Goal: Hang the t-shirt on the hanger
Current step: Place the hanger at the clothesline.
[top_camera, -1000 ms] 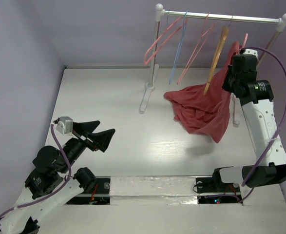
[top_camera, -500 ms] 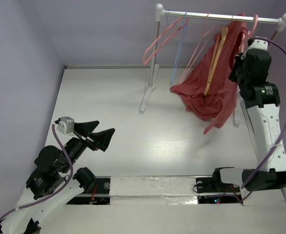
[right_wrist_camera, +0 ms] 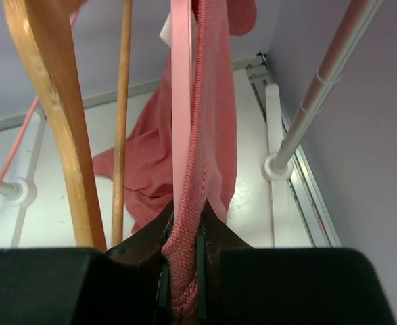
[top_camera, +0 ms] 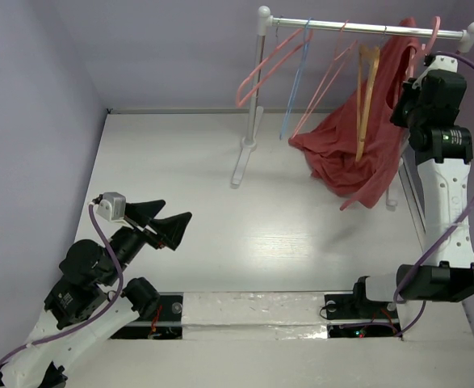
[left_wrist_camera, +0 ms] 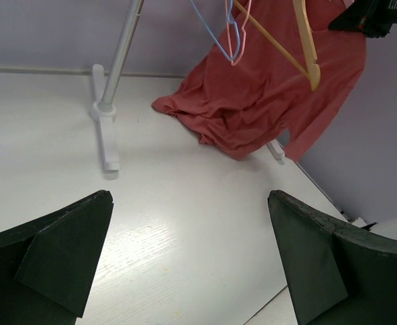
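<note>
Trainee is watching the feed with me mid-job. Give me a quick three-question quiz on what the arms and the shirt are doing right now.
1. True or false: the left gripper is holding the t-shirt.
2. Multiple choice: what is pinched in the right gripper? A. nothing at all. B. the t-shirt's ribbed edge, beside the pink hanger. C. a sock.
3. Short answer: in the left wrist view, which hanger dangles in front of the t-shirt?

Key: 1. False, it is open and far from the cloth. 2. B. 3. The tan hanger.
</note>
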Tool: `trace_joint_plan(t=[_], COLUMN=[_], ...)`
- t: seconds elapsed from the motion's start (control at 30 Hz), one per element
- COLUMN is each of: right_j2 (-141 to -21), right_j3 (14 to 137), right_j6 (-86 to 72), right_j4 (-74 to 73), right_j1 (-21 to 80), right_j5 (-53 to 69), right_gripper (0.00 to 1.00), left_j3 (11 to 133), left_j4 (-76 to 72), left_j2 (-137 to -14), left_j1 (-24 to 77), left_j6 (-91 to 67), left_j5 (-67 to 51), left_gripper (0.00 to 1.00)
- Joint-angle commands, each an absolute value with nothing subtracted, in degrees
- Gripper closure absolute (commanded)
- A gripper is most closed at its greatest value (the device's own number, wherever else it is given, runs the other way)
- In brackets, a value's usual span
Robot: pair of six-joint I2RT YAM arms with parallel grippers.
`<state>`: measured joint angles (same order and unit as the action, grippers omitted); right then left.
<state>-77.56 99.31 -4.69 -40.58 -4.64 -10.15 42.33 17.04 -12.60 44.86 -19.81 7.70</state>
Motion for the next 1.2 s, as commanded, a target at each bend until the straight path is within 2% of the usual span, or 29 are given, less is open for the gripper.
trace_joint_plan(t=[0.0, 0.27, 0.7, 1.17], right_j2=[-79.09, -84.98, -87.63, -86.92], right_j3=[105.73, 109.69, 112.15, 103.89], right_j6=[-3.96, -5.54, -7.65, -7.82], right_j4=[-35.15, -38.58, -38.76, -35.60], right_j1=[-6.06, -7.99, -10.72, -11.34], right_j5=[-7.91, -6.15, -3.34, -2.90], right_gripper=[1.00, 1.00, 1.00, 1.00], left_j3=[41.75, 41.84, 41.84, 41.75], left_j4=[15.29, 15.73, 16.00, 16.17], left_j2=[-13.53, -14.24, -15.20, -16.26], left_j1=[44.47, 44.47, 44.47, 44.47], left_j6=[-18.90, -18.90, -19.07, -19.16], left_j5=[8.17, 9.58, 10.55, 11.25], left_gripper=[0.01, 0.01, 0.01, 0.01])
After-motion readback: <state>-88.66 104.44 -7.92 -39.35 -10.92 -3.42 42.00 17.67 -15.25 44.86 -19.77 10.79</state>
